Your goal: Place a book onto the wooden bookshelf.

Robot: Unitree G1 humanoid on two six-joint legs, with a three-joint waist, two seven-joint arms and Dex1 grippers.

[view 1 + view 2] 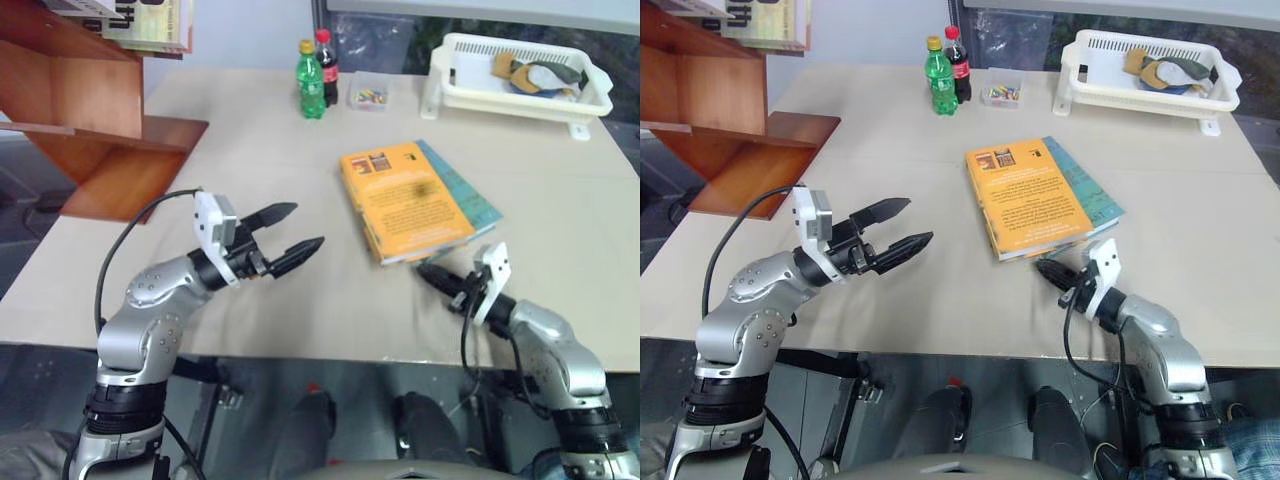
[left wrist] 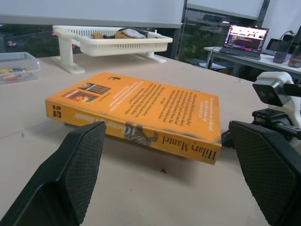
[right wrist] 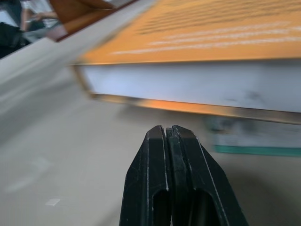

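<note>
In the left eye view, I see the book lying flat, back cover up, right of the frame's centre on the table. It rests partly on a teal book, which shows along its right edge. The bookshelf fills the upper left corner, and its lowest board overlaps the table's left edge. My left gripper hovers left of the book with fingers spread wide, and bare table lies between them. My right gripper sits just below the book's near corner, fingers pressed together. Two bottles and a white basket stand at the top, well apart from the book.

In the left wrist view, the book's spine faces me between the spread fingers.

In the right wrist view, the shut fingertips point at the book's page edge, near it, with table open on the left.
</note>
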